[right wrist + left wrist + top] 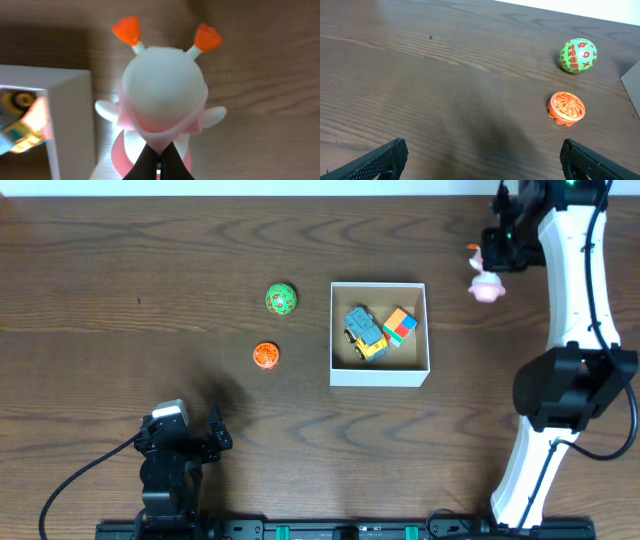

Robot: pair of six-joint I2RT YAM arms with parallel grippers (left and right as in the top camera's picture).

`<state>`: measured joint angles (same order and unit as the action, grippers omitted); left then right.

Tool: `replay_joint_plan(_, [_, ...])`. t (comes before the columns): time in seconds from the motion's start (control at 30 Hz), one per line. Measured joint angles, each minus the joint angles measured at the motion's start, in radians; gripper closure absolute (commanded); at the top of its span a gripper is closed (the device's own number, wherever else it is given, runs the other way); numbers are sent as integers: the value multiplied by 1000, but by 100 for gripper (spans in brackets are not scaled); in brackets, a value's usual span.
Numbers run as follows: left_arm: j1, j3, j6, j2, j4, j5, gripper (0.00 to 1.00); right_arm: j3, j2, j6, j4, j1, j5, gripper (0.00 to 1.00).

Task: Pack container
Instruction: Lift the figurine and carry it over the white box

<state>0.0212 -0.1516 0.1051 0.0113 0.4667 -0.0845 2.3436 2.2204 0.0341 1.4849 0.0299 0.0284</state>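
The container (380, 374) is a square white-walled box with a brown inside at mid table. It holds a blue and yellow toy truck (365, 332) and a multicoloured cube (399, 327). My right gripper (493, 265) is shut on a pink and white figure toy (485, 286) with orange antennae, just right of the box's far right corner. In the right wrist view the gripper's fingers (159, 162) pinch the toy (162, 90) from behind, with the box wall (70, 115) at left. My left gripper (190, 442) is open and empty near the front left; its fingertips show in the left wrist view (480, 162).
A green ball with red marks (281, 299) and an orange ribbed disc (265, 356) lie on the table left of the box. Both show in the left wrist view, the ball (577, 55) beyond the disc (566, 106). The box corner (634, 80) shows at that view's right edge.
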Motion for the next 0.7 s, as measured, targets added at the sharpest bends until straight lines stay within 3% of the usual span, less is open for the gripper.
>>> replay_joint_plan(0.27, [0, 0, 0, 0, 0, 0, 2, 172, 0, -1, 48, -146, 17, 99])
replay_joint_plan(0.7, [0, 0, 0, 0, 0, 0, 2, 180, 0, 82, 47, -388, 46, 99])
